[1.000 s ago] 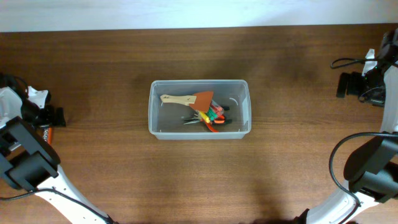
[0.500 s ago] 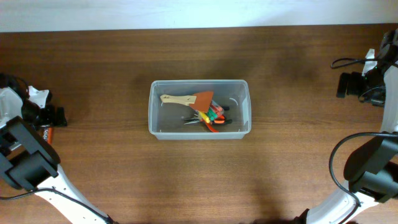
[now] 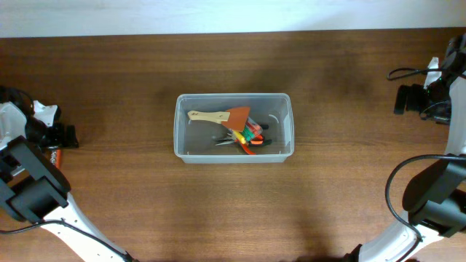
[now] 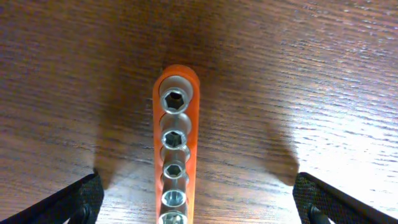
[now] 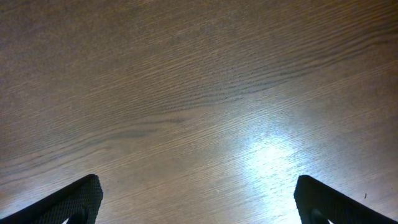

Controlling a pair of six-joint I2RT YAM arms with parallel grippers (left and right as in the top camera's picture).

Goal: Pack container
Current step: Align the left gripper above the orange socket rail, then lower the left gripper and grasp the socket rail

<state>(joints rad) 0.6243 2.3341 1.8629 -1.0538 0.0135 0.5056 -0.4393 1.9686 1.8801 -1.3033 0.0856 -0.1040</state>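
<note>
Sitting container point(image 3: 198, 143), far from left end effector point(image 4: 202, 200)

A dark wood-grain table point(image 3: 145, 204) borders a white strip point(image 3: 218, 14) behind.

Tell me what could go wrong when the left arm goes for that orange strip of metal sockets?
1. The left gripper stands wide open astride the narrow socket strip; closing on round sockets, it may slip or twist the strip.
2. The strip lies far from the container, so a weak hold could drop it on the way.
3. Tools already pile inside, so it may not lie flat.
</note>
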